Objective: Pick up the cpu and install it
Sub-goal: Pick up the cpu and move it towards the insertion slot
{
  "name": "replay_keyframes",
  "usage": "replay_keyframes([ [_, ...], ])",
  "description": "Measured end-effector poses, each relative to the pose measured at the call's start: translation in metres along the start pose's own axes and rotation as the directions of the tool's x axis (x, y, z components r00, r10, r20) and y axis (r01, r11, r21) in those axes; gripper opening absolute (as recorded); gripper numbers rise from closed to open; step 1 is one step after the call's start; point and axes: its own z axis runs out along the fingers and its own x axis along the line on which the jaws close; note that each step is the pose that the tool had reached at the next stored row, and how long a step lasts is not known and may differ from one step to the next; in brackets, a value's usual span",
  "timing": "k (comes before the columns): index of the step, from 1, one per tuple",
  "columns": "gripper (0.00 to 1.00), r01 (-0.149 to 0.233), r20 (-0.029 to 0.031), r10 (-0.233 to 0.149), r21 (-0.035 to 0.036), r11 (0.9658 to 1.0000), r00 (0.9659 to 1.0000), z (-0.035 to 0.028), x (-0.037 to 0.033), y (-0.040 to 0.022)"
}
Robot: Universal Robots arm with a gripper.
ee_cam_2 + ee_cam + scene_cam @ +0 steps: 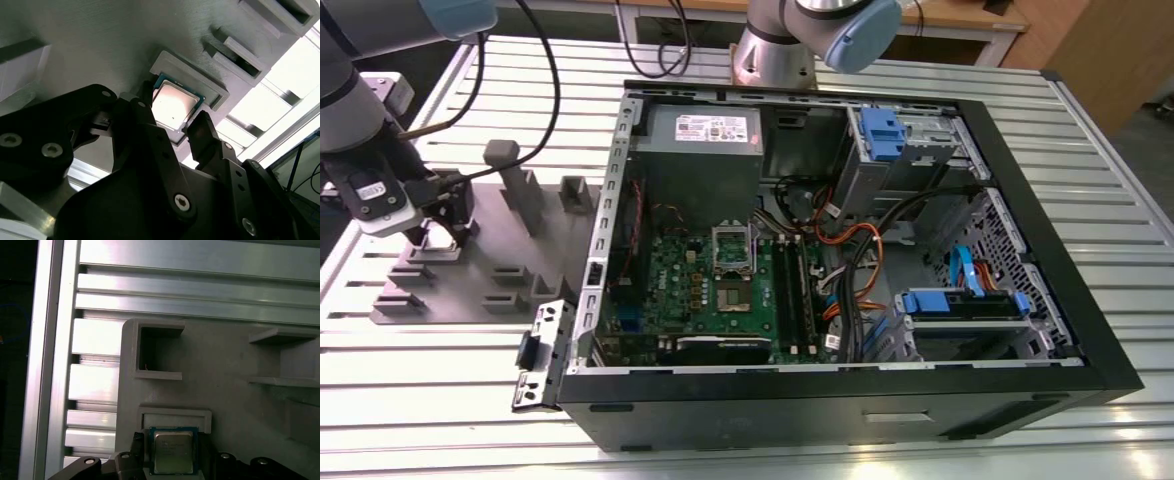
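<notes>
Tool (172, 113), spread astride the cpu (173, 104) seated in grey fixture (100, 45) pocket: uneven closure could tilt it, jam it against pocket wall, or let it slip.

The arm (347, 110) reaches down at the exterior view's left, wrist pointing downward. Its gripper (172, 117) hangs low, black fingers (136, 114) parted (clear gap between them).

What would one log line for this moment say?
stage: pick | gripper: jaws open, astride cpu | cpu: lying in grey holder
</notes>
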Motion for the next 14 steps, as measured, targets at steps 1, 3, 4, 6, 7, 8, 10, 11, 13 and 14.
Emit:
replay_keyframes([
  [1,0.55,0.000,-0.0002,0.000,0.0001,1.0000,1.0000,-0.0003,0.0000,0.0000],
  [3,0.55,0.000,0.0001,0.000,-0.0001,1.0000,1.0000,-0.0002,0.0000,0.0000],
  [4,0.55,0.000,0.0001,0.000,-0.0001,1.0000,1.0000,-0.0002,0.0000,0.0000],
  [6,0.55,0.000,0.0001,0.000,-0.0001,1.0000,1.0000,-0.0002,0.0000,0.0000],
  [7,0.55,0.000,0.0001,0.000,-0.0001,1.0000,1.0000,-0.0002,0.0000,0.0000],
  [8,0.55,0.000,0.0002,0.000,-0.0001,1.0000,1.0000,-0.0002,0.0000,0.0000],
  [10,0.53,0.000,0.0001,0.000,-0.0001,1.0000,1.0000,-0.0002,0.0000,0.0000],
  [11,0.47,0.000,0.0001,0.000,0.0000,1.0000,1.0000,-0.0003,0.0000,0.0000],
  [13,0.47,0.000,0.0000,0.000,0.0000,1.0000,1.0000,-0.0003,0.0000,0.0000],
  [14,0.47,0.000,0.0000,0.000,0.0000,1.0000,1.0000,-0.0003,0.0000,0.0000],
])
